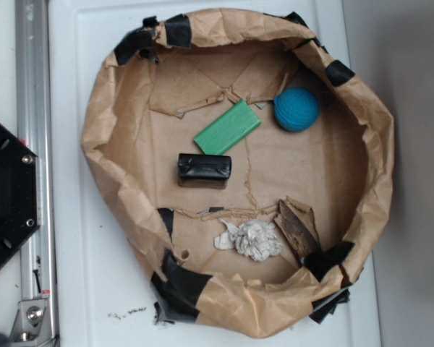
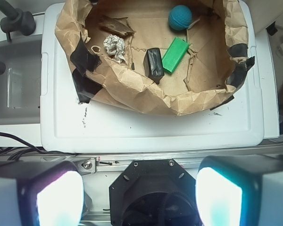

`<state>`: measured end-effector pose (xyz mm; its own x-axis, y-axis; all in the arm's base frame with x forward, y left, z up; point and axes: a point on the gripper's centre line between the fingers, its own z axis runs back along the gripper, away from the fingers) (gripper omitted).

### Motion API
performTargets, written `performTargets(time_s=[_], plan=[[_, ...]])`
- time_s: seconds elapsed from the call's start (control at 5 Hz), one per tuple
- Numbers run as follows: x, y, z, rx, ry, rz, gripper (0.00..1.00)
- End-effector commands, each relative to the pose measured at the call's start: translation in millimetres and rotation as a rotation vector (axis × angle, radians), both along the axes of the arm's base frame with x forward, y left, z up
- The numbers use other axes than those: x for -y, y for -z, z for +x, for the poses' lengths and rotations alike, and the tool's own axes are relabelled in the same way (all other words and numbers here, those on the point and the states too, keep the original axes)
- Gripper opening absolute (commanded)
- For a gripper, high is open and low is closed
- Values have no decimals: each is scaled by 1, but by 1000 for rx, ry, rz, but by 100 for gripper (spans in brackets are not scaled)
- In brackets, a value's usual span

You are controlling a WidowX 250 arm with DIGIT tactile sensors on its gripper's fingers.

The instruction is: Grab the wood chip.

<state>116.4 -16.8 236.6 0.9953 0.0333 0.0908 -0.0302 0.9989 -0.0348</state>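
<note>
The wood chip is a dark brown jagged shard lying flat in the lower right of the brown paper bowl, just right of a crumpled white paper wad. In the wrist view the wood chip lies at the upper left of the bowl, far from my gripper. My gripper hangs high over the robot's black base, outside the bowl, open with nothing between its fingers. It does not show in the exterior view.
Inside the bowl lie a blue ball, a green block and a shiny black block. The bowl's raised crumpled wall is patched with black tape and sits on a white lid. A metal rail runs at the left.
</note>
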Motion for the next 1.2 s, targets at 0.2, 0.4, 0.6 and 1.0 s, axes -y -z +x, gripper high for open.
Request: performTargets(time_s=[0.2, 0.4, 0.6, 1.0], plan=[[-28, 25, 50, 216, 85, -70, 100], [-31, 37, 96, 189, 194, -76, 100], [-26, 52, 130, 194, 284, -48, 100], [1, 110, 181, 268, 409, -53, 100]])
